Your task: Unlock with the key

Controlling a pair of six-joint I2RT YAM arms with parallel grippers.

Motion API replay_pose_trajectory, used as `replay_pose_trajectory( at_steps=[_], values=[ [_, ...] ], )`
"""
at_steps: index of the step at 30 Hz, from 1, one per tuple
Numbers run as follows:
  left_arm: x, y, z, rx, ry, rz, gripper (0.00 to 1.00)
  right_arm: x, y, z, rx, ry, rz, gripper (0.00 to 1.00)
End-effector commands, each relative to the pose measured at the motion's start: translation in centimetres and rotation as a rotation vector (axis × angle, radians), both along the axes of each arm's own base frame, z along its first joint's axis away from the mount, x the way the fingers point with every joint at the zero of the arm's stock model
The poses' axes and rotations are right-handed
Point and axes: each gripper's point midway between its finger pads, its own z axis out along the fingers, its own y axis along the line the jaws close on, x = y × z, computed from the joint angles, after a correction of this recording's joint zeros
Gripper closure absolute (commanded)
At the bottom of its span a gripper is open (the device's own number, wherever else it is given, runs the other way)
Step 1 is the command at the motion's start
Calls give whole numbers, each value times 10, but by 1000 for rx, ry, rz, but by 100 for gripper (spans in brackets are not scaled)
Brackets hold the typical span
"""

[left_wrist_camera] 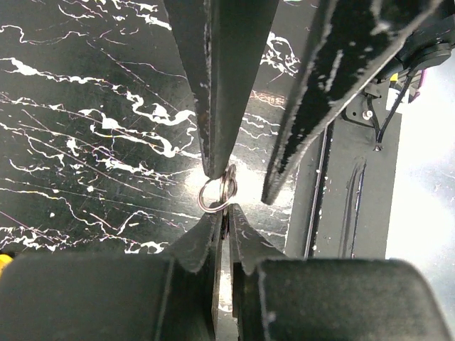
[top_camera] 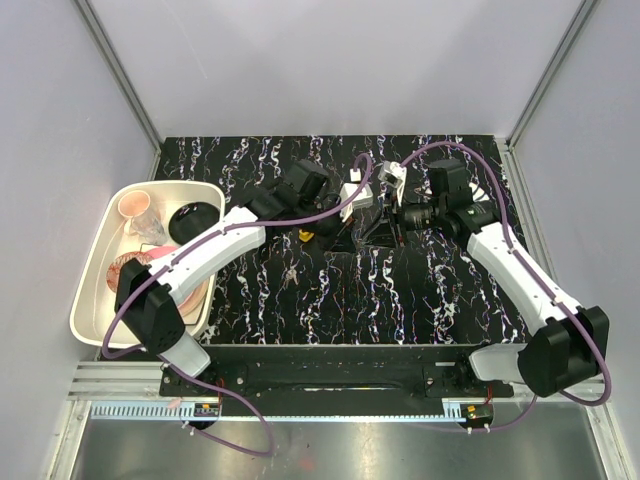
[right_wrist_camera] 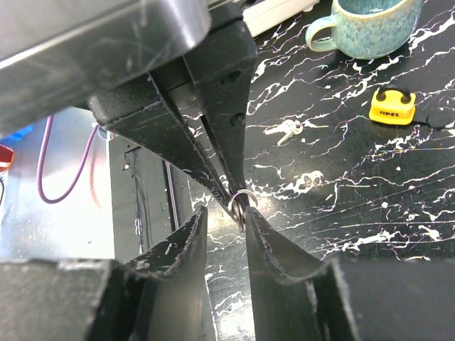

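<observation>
A: You have the key ring (left_wrist_camera: pixel 216 193) up off the worktop (right_wrist_camera: pixel 355 185), about midway between the two arms. Your left pincer (left_wrist_camera: pixel 224 214) is pressed together on it, with the ring poking out just past the tips.

B: Agreed, and notice that your right pincer (right_wrist_camera: pixel 226 217) stands apart. One of its fingers touches the ring and the other sits clear of it. To me that looks like a handover or a regrip, since the ring gives you nothing to turn with.

A: Can you see the key blade?

B: No. The left fingers cover whatever hangs from the ring, so you can't tell how the blade points. I think that's why you're holding it between both wrist cameras: you need it exposed before you close the right side.

A: The yellow padlock (right_wrist_camera: pixel 392 106) lies flat on the worktop, well apart from the ring, with nothing gripping it. Some loose keys (right_wrist_camera: pixel 284 130) lie between it and your pincers, and a mug (right_wrist_camera: pixel 366 25) stands behind.

B: So unlocking looks far off to me. You'll want one pincer firmly on the key's head and the other free to steady the padlock.

A: The risk is the swap itself. If you ease the left apart before the right bites, the ring will likely drop.
</observation>
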Motion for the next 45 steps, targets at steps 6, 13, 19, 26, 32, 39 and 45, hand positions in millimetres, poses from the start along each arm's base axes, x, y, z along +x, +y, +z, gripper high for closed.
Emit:
replay_pose_trajectory(
  at_steps=[6,13,19,26,32,39,45],
  values=[
    [6,-11,13,-54,-23,1,100,5,2,-12,-2,23,12,69],
    [6,-13,15,-60,-24,0,100,4,1,-20,-13,20,19,73],
    [5,-13,11,-54,-9,-3,100,3,4,-19,5,34,41,96],
    [8,-13,12,-54,-21,12,95,3,1,-22,-8,13,29,100],
    [8,-9,19,-60,-49,12,55,8,0,-20,-7,6,4,100],
    [9,0,24,-76,-53,10,51,16,-8,-15,30,41,-25,100],
    [7,-2,17,-73,-19,-14,56,11,-8,-14,48,57,-4,100]
  ],
)
